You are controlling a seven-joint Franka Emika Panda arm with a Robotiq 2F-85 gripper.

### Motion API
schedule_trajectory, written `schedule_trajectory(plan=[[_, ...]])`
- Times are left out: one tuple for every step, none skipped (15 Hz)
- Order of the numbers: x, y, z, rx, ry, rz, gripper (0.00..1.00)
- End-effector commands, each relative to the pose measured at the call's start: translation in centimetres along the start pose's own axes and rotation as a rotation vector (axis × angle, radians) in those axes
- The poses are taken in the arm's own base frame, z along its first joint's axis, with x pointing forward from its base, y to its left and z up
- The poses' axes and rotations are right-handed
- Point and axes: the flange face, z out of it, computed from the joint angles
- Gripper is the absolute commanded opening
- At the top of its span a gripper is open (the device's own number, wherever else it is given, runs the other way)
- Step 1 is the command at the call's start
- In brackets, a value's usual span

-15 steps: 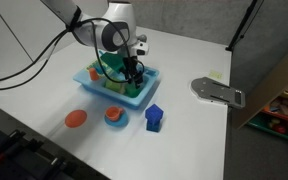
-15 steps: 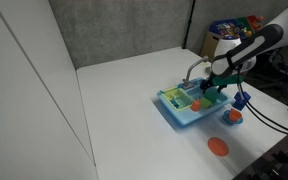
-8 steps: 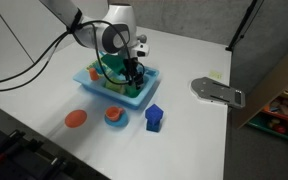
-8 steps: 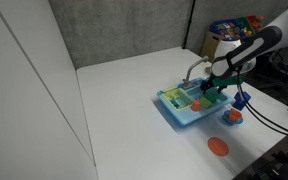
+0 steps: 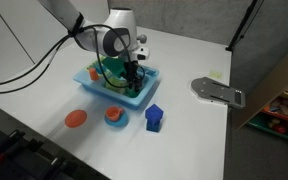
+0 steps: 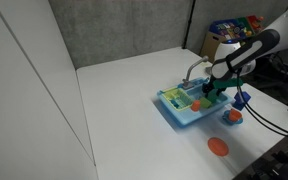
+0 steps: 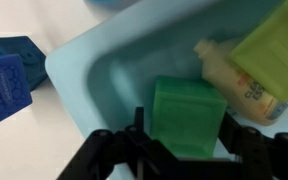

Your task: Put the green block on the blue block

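Observation:
In the wrist view the green block lies in the light blue toy sink, squarely between the fingers of my gripper. The jaws stand close on both sides of it, with a thin gap on the left, so the gripper is open. The blue block sits on the white table outside the sink. In both exterior views the gripper reaches down into the sink and the green block shows beside its fingers. The blue block stands just beside the sink.
A cream toy bottle and a yellow-green piece lie in the sink by the green block. An orange disc and a small blue bowl with orange inside sit in front. A grey metal plate lies near the table's edge.
The arm stays over the sink with the gripper down inside it. No object has visibly moved.

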Motion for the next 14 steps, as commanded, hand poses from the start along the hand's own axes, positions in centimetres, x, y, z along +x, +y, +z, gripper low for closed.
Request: schedule_trajectory(plan=[[0.5,0.2,-1.7,0.021,0.031,0.015,0.4],[0.5,0.3,-2.3,0.026,0.04,0.014,0.34],[0.5,0.3,-3.2,0.032,0.055,0.011,0.33],[0.5,0.4,-4.1,0.042,0.065,0.007,0.32],[0.4,0.5,-5.2,0.052,0.074,0.005,0.3],[0.4,0.6,-6.2,0.058,0.081,0.004,0.3],[0.4,0.8,-7.4,0.066,0.084,0.001,0.3],[0.4,1.0,-8.6,0.07,0.089,-0.001,0.3],[0.4,1.3,-9.6,0.076,0.093,-0.001,0.3],[0.7,1.7,-10.6,0.074,0.1,0.006,0.3],[1.0,2.3,-11.5,0.073,0.104,0.018,0.3],[1.4,2.8,-12.2,0.072,0.114,0.032,0.3],[2.0,3.6,-12.8,0.073,0.117,0.048,0.3],[2.5,4.4,-13.2,0.073,0.117,0.062,0.3]])
